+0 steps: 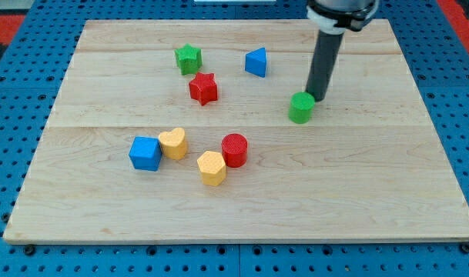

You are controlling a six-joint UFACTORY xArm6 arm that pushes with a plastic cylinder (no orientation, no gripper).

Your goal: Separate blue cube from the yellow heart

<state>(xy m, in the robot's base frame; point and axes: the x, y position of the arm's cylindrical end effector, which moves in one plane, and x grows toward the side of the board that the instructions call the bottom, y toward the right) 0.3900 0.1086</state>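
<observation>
The blue cube (145, 153) lies at the lower left of the wooden board (373, 192), touching the yellow heart (173, 143) on its right. My tip (319, 98) is far off at the view's upper right, right behind and touching the green cylinder (301, 108). The dark rod rises from there to the top edge.
A yellow hexagon (212, 168) and a red cylinder (235, 149) sit just right of the heart. A red star (204, 88), a green star (188, 58) and a blue triangle (256, 62) lie toward the view's top. Blue pegboard surrounds the board.
</observation>
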